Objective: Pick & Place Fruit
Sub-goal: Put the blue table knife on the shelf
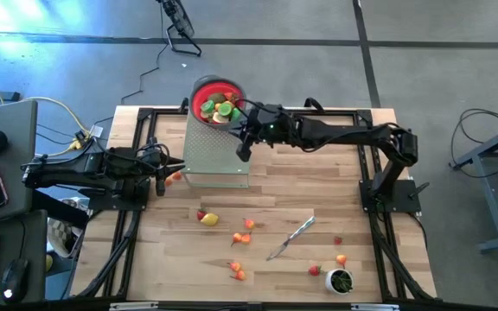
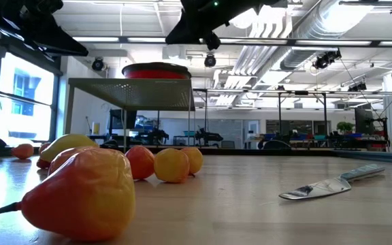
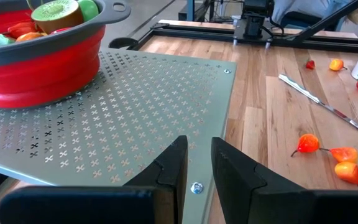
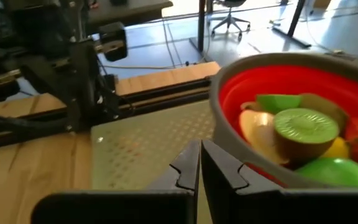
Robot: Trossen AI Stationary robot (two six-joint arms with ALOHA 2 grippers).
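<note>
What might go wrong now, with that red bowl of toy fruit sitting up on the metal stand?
The red bowl with a grey rim sits near the back edge of the perforated metal stand, so a bump from the shut right gripper beside it might shove it off. The fruit pile reaches about to the rim, so added pieces could roll out. The silver knife lies among loose fruit and could get snagged.

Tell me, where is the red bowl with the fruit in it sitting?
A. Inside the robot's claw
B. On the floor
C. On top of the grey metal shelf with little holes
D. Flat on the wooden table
C: the red bowl rests on the grey perforated shelf, raised above the wooden table; in the low view it sits on top of that stand.
</note>
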